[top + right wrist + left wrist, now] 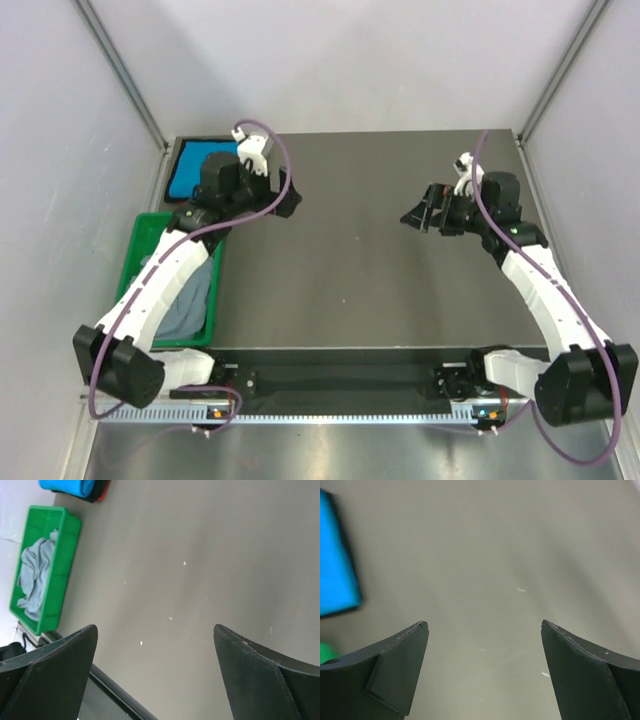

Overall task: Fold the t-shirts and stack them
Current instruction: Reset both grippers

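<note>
1. Grey panel walls close in a dark grey table (360, 270) on three sides, with both arm bases bolted at its near edge.
2. Top external view, task items: the blue t-shirt (188, 175) lies folded flat at the far left corner of the table. The green bin (133, 250) stands along the left edge, just nearer than the blue t-shirt. The grey t-shirt (192, 300) lies crumpled inside the bin, partly hidden under the left arm.
3. Top external view, arms: the left gripper (283, 197) hangs above the table just right of the blue t-shirt. The right gripper (420, 215) hangs above the right half of the table, pointing left. The two are well apart, with bare table between them.
4. Left wrist view: both fingers (395, 670) stand spread wide with only bare table between them. Nothing is gripped. The blue t-shirt shows at the left edge, blurred, and a sliver of green below it.
5. Right wrist view: both fingers (55, 675) stand spread wide over bare table, holding nothing. The bin lies at upper left with the grey t-shirt bunched inside. At the top edge the blue t-shirt rests on the black t-shirt (90, 496), whose dark edge shows beneath it.
</note>
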Motion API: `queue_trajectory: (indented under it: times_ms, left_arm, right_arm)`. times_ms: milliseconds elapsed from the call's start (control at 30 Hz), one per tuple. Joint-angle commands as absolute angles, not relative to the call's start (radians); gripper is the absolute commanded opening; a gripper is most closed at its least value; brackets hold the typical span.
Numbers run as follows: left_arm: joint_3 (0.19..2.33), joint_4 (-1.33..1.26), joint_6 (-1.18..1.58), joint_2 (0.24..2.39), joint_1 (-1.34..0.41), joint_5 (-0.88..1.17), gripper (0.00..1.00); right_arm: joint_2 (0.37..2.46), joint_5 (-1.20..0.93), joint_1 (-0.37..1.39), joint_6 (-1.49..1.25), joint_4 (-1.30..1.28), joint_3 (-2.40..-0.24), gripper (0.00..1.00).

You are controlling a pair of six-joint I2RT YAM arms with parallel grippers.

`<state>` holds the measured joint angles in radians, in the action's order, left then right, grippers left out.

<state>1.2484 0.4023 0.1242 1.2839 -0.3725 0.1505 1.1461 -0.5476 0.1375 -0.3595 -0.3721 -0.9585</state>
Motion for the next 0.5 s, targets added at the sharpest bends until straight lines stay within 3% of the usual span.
queue_trajectory:
  times_ms: [0,200,467]
  left_arm:
    - [1.154,0.319,0.253,1.235,-0.362,0.414,0.99]
    - [1.115,0.336,0.285,1.195,-0.365,0.501,0.99]
    - [1.072,0.278,0.290,1.144,-0.365,0.480,0.99]
  right_arm:
    - [1.040,-0.488,0.146,-0.363,-0.361,-0.950,1.00]
    - [0.925,-0.403,0.144,-0.452,-0.324,-0.942,1.00]
    - [0.878,-0.506,0.144,-0.456,-0.227,-0.904,1.00]
